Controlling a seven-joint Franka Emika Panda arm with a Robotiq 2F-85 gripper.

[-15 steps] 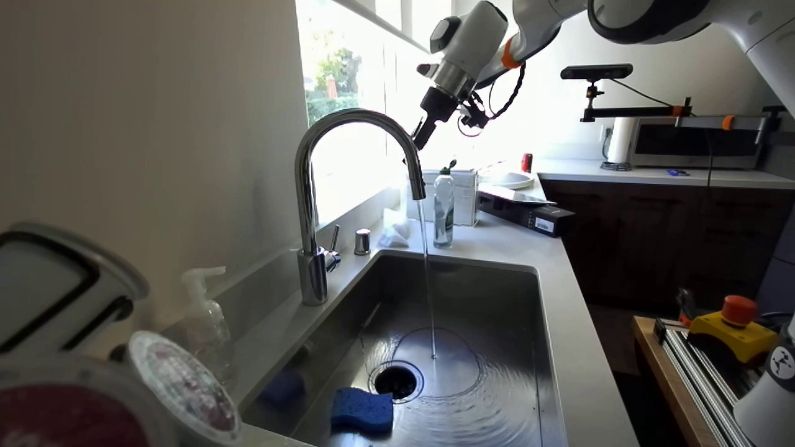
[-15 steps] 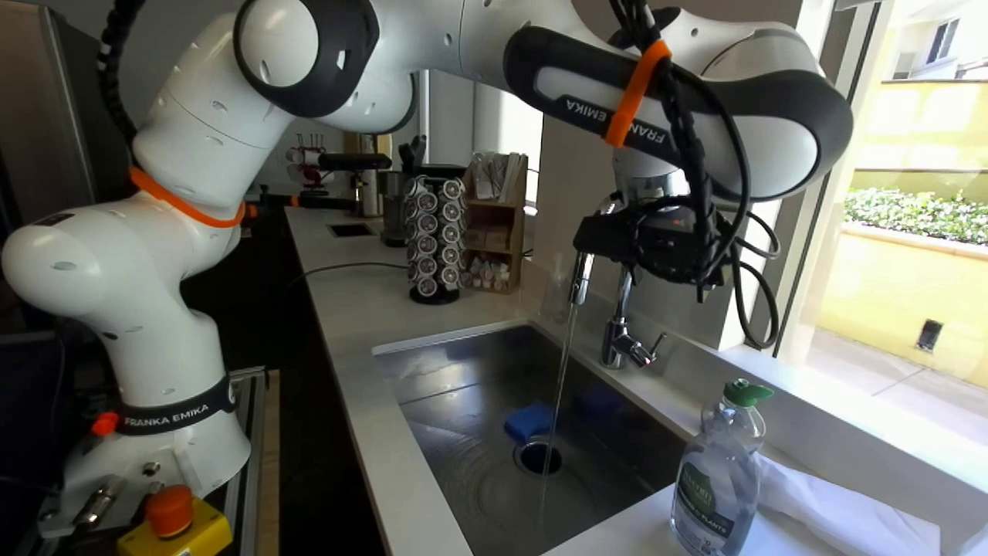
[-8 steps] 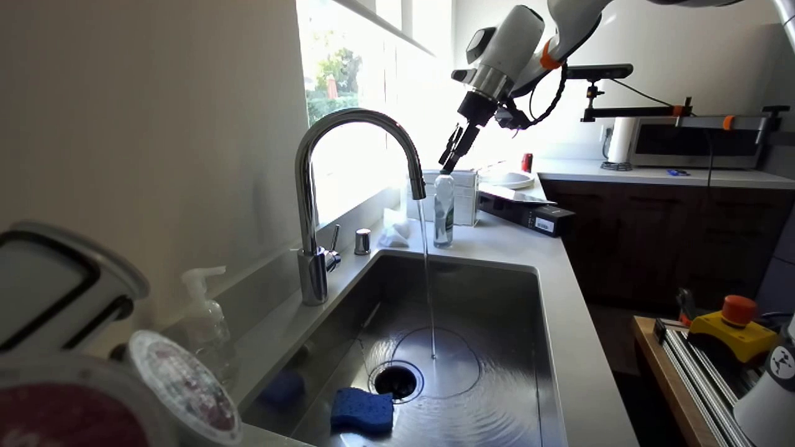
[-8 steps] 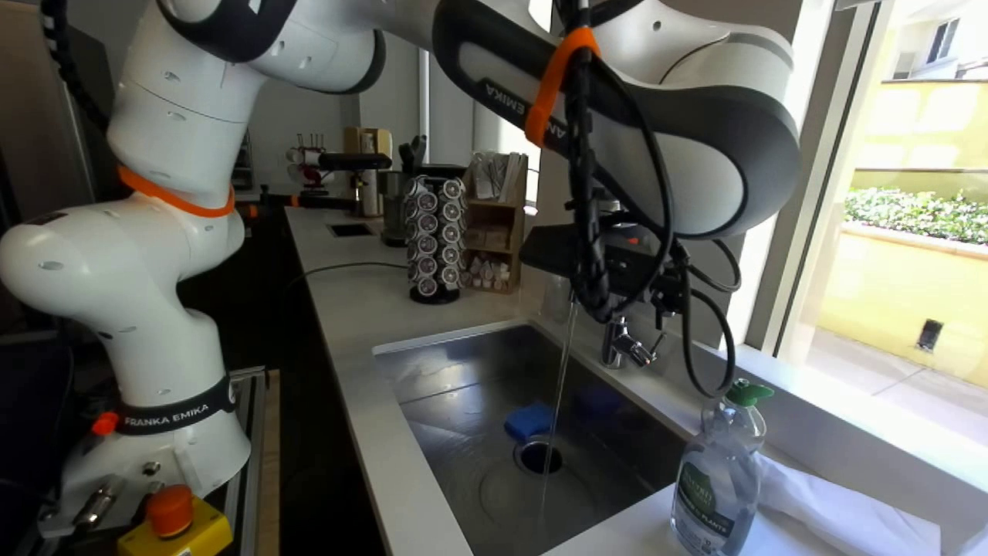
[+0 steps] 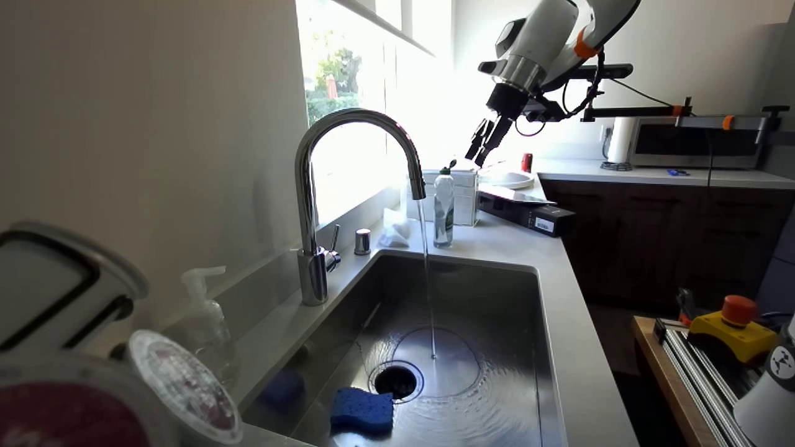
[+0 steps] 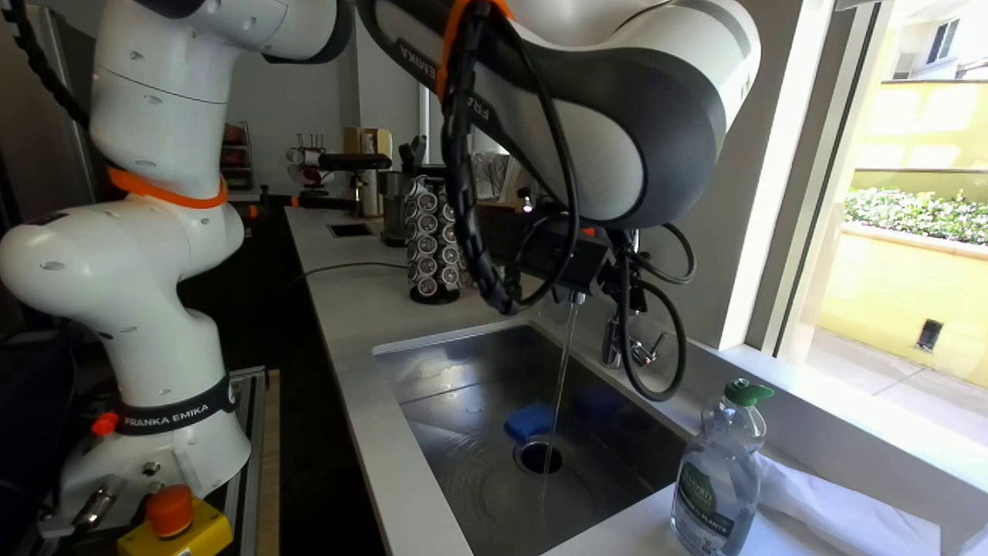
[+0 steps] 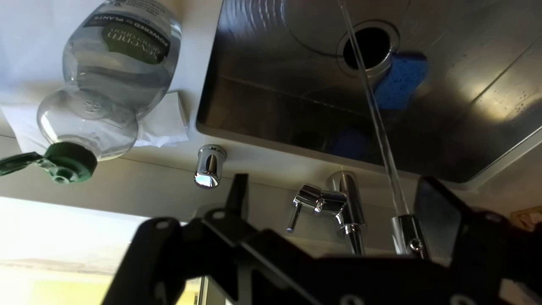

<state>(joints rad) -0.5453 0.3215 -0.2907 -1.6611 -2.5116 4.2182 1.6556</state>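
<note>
Near the tap (image 5: pixel 306 208), you are holding the gripper (image 5: pixel 475 159) jaws-wide and empty; the open bottle (image 5: pixel 443 211) is standing upright, presumably avoiding spills.

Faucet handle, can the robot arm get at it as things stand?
Probably yes: in the wrist view the faucet handle shows between the open jaws with nothing covering it, though the spout head, also in that view, could crowd the approach.
</note>
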